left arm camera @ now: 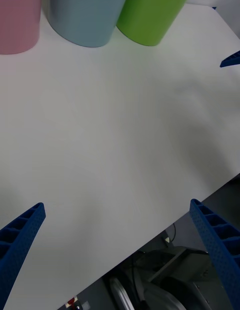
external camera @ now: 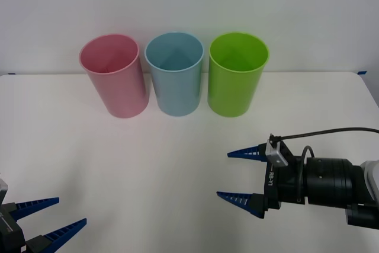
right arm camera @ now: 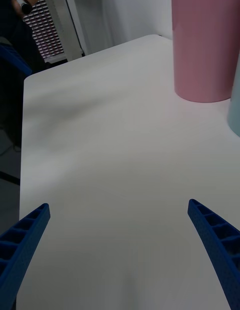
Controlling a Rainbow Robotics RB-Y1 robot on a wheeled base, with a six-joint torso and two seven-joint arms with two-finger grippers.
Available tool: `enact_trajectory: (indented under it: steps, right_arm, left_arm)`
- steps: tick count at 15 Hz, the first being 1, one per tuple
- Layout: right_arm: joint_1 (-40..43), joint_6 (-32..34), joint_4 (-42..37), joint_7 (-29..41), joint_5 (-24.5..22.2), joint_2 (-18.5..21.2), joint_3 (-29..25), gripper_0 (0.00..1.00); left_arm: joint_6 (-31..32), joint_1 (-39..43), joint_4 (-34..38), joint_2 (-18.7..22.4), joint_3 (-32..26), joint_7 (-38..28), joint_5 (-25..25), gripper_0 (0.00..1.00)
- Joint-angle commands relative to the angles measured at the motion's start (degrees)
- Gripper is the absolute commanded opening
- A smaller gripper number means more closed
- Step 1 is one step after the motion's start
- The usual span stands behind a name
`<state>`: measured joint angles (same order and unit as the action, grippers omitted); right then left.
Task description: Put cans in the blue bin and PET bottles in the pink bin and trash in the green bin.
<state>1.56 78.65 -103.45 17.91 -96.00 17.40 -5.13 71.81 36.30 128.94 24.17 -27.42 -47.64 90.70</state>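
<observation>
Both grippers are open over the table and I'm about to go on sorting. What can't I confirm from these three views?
- Bin bottoms: in the front view the pink bin, blue bin and green bin show their inner walls, their own rims hiding the floors.
- Left gripper: body cut off by the front view's lower edge.
- Right gripper: arm runs off the right edge.

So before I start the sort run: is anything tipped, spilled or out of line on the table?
Nothing stands out. The pink bin, blue bin and green bin stand upright in a row. The left gripper and right gripper hover open above the table.
</observation>
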Motion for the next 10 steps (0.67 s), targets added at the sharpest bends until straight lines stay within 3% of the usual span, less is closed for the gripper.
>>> enact_trajectory:
  steps: [1,10]
  right_arm:
    - [0.46,-0.08,0.01,-0.95,-0.85,1.14,-0.05,0.94]
    - [2.75,-0.78,0.01,-1.39,-0.68,2.72,-0.93,0.95]
  left_arm:
    - [0.0,0.0,0.0,0.0,0.0,0.0,0.0,1.0]
    - [0.0,0.0,0.0,0.0,0.0,0.0,0.0,1.0]
